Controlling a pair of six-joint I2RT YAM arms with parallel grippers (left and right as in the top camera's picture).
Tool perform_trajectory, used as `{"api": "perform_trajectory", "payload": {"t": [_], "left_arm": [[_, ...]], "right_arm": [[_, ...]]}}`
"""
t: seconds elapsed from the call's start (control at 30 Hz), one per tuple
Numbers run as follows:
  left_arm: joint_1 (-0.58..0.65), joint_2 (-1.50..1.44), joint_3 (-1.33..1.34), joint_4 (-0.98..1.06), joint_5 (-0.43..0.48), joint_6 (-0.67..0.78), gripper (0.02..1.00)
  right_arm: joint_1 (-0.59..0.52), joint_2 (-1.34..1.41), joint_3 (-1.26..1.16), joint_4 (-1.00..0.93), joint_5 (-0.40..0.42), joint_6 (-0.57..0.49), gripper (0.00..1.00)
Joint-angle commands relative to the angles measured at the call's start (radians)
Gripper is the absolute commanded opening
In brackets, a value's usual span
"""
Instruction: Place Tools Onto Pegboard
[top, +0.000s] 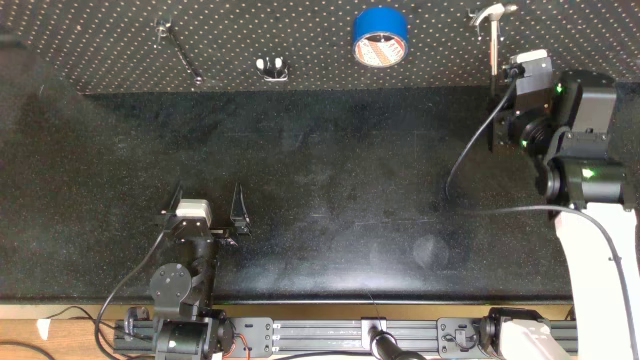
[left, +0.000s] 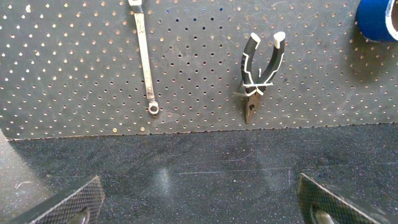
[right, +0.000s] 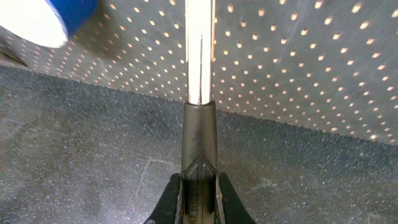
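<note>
Worktop is covered by a black textured mat (top: 330, 180), marked with faint pale scuffs. A light wooden edge (top: 20, 311) is exposed along its near side.

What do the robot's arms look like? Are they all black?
Mostly black. The left arm is black with a pale block at its wrist, and the left gripper has flat fingers with a woven pattern. The right arm has black joints with small green lights, a white lower section and a looping black cable.

No legible text anywhere, just unreadable print inside the blue tape roll (top: 380, 38)
</note>
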Motion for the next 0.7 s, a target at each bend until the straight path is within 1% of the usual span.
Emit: {"api": "perform_trajectory", "payload": {"t": [0.03, 0.23, 0.27, 0.3, 0.33, 0.47, 0.6, 0.63, 0.7], "left_arm": [[-0.005, -0.007, -0.002, -0.007, 0.0, 0.016, 0.996], [-0.005, -0.007, -0.002, -0.007, 0.0, 0.016, 0.998], [-0.005, -0.008, -0.002, -0.007, 0.0, 0.016, 0.996], [-0.005, -0.007, -0.002, -0.007, 0.0, 0.016, 0.996], [-0.005, -0.007, -0.002, -0.007, 0.0, 0.016, 0.996], [-0.005, -0.008, -0.002, -0.007, 0.0, 0.016, 0.996], [-0.005, -0.007, -0.002, -0.007, 0.0, 0.016, 0.996], [-0.005, -0.007, -0.002, -0.007, 0.0, 0.016, 0.996], [-0.005, -0.007, -0.002, -0.007, 0.0, 0.016, 0.996]], "right_arm": [[0.007, 0.052, 0.006, 0.012, 0.032, 0.022, 0.075], [0.008, 0.108, 0.006, 0.02, 0.051, 0.022, 0.086], [0.008, 0.114, 0.006, 0.024, 0.051, 0.022, 0.229], [0.008, 0.114, 0.006, 0.03, 0.051, 0.022, 0.728], [0.008, 0.114, 0.006, 0.034, 0.05, 0.022, 0.978], [0.008, 0.071, -0.021, 0.034, 0.051, 0.022, 0.978], [0.008, -0.128, -0.32, 0.211, 0.046, 0.023, 0.976], [0.008, -0.225, -0.458, 0.297, 0.046, 0.023, 0.976], [0.008, -0.365, -0.637, 0.414, 0.046, 0.023, 0.976]]}}
